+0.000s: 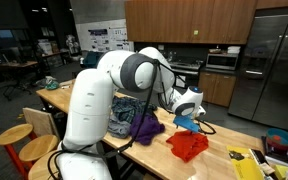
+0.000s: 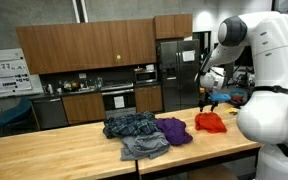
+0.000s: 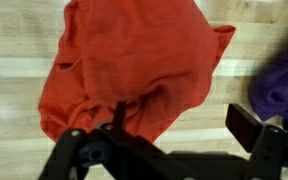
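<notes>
Red cloth point(image 3: 134, 70) lies crumpled on the wooden bench point(image 3: 14, 40). Fingers point(image 3: 246, 128) hang directly above it, spread wide apart, gripping nothing. Purple cloth point(image 3: 281, 85) lies just beside the red one, with a strip of bare wood between them. Plaid garment point(image 2: 132, 124) and grey garment point(image 2: 144, 148) lie beyond the purple cloth.

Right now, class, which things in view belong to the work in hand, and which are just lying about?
In hand: open black gripper; crumpled red-orange cloth beneath it.
Lying about: crumpled purple cloth; blue plaid garment; grey garment; all on the long wooden table.
</notes>
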